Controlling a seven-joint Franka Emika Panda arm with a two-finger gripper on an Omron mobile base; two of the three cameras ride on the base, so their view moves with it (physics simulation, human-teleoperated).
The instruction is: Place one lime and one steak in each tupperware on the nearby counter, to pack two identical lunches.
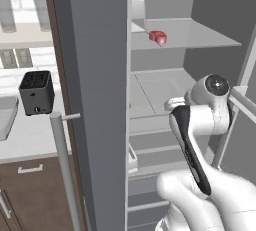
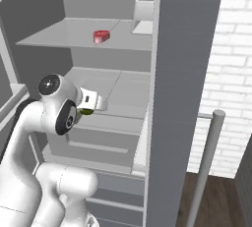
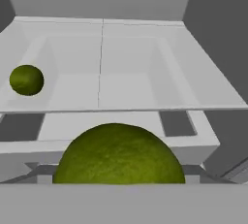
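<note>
I have the pincer (image 2: 88,111) clenched on one lime (image 3: 118,154) inside the fridge; the other lime (image 3: 26,79) sits far left on the glass shelf above the drawer. Round, firm, likely slippery, so I grip across its widest middle.

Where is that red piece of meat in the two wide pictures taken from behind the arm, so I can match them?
Left base view: the steak lies on the upper shelf, above centre.
Right base view: the steak, same shelf, upper left.
Shared landmark: the white bin standing on that shelf.
</note>
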